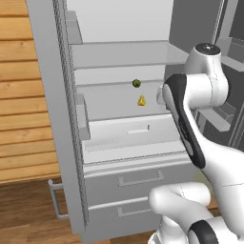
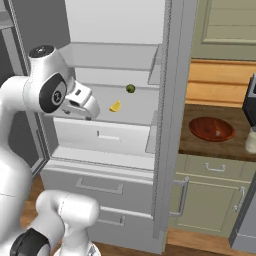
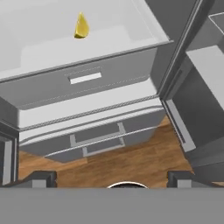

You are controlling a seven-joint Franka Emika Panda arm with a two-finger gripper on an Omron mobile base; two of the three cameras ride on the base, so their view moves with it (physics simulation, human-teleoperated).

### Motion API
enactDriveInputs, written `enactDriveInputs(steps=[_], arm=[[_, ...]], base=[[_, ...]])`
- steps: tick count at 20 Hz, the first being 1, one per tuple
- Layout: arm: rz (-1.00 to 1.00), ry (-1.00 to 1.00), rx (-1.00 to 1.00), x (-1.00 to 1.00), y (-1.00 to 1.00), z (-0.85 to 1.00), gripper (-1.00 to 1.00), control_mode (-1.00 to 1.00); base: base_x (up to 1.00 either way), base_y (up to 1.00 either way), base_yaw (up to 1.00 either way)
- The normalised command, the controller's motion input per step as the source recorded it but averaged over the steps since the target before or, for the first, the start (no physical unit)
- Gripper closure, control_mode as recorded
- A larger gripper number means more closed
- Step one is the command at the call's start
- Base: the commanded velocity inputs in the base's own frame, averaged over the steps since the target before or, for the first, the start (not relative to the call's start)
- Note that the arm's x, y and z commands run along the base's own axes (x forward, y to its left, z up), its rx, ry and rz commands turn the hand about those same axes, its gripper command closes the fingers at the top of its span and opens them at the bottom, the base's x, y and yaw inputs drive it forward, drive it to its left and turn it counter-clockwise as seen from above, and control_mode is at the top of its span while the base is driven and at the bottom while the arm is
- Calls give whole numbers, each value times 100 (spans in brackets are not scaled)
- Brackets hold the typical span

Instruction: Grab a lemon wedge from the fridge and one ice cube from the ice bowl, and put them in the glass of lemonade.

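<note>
Hand view: pincer (image 3: 112, 177) tips spread wide, nothing between. Fridge (image 1: 71, 143) doors open; lemon wedge (image 1: 141, 100) on shelf beside dark green item (image 1: 137, 83), untouched. Ice bowl (image 2: 211, 128) on counter (image 2: 200, 147). Both pickups + drops left, I'd say.

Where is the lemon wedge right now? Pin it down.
The lemon wedge lies on a shelf inside the open fridge, just below and beside a small dark green round item, ahead of the gripper.
</note>
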Motion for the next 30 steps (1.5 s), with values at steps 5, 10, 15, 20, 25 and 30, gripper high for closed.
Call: enactDriveInputs(steps=[5, 10, 15, 20, 25, 30], arm=[[0, -6, 2, 7, 0, -6, -100, 100], [0, 0, 0, 0, 0, 0, -100, 100], [0, 0, 0, 0, 0, 0, -100, 100], [0, -1, 0, -14, -1, 0, -100, -100], [3, -5, 0, -29, 0, -14, -100, -100], [10, 0, -2, -15, 0, -57, -100, -100]], base=[[11, 0, 0], [68, 0, 0], [59, 0, 0], [14, 0, 0], [0, 0, 0], [0, 0, 0]])
